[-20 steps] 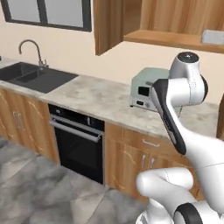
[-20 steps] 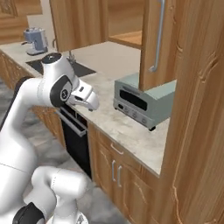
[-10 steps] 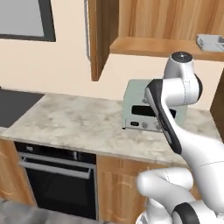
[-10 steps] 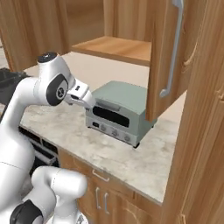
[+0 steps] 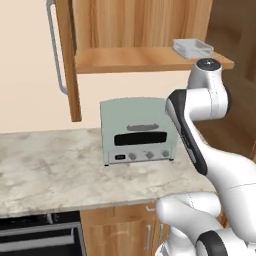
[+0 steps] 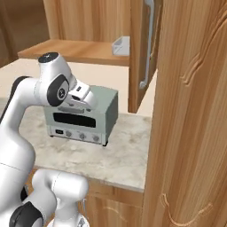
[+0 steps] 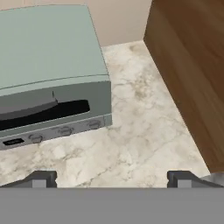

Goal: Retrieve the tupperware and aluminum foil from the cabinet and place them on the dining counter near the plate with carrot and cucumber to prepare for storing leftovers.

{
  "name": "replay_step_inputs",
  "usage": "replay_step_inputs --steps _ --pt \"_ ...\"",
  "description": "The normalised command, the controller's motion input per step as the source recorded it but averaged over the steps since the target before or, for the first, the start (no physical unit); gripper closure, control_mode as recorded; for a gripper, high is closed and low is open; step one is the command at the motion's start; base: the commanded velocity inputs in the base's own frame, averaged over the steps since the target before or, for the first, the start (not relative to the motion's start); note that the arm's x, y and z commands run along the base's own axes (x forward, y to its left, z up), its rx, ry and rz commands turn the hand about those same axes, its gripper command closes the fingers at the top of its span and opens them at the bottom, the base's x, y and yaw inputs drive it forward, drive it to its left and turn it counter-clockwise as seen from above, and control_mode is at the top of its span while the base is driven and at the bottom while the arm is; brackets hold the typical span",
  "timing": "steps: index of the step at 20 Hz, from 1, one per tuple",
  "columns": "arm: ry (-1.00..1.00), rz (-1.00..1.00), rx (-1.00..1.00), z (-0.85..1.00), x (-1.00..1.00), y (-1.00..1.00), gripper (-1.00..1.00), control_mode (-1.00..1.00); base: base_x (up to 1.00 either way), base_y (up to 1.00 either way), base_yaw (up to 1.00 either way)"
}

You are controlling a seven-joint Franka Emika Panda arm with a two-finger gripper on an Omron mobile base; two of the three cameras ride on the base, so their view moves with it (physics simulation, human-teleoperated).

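**Desk:** Tupperware, location?

**Operator:** I list the tupperware (image 5: pixel 192 48) on the plank shelf of the cabinet (image 5: pixel 150 59), toward the shelf's 3 o'clock end in my left base view. From my right base view the same item (image 6: pixel 121 45) sits at the shelf's near edge, just beside the open cabinet door (image 6: pixel 142 53). Translucent pale grey, flared rim, lying flat. I cannot make out any foil box on the shelf.

**Desk:** Cabinet door and handle?

**Operator:** Door stands open. I see its long grey bar handle (image 5: pixel 56 49) at 10 o'clock in the left base view.

**Desk:** Claw, state?

**Operator:** I record the claw (image 7: pixel 112 177) with its fingertips (image 7: pixel 41 178) spread as wide as they go, and nothing lies between them. It points down at the marbled surface (image 7: pixel 144 144), with the mint-green toaster oven (image 7: pixel 50 65) at 10 o'clock in my hand view and a wooden panel (image 7: pixel 192 65) at 2 o'clock.

**Desk:** Arm position?

**Operator:** I have the arm (image 5: pixel 200 107) raised beside the toaster oven, its upper joint just below the shelf edge under the tupperware, well apart from the container itself.

**Desk:** Anything else on the surface?

**Operator:** Built-in oven (image 5: pixel 40 235) below the surface, at 7 o'clock.
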Motion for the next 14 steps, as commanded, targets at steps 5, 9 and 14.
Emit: replay_step_inputs --steps 5,9,14 --pt "0.0 0.0 0.0 0.0 0.0 0.0 -1.0 1.0 0.25 0.17 -0.51" --pt "0.02 0.0 0.0 0.0 0.1 0.0 -1.0 -1.0 0.33 0.12 -0.13" --pt "-0.19 0.12 0.0 0.29 0.09 0.0 -1.0 -1.0 0.0 0.0 0.0"
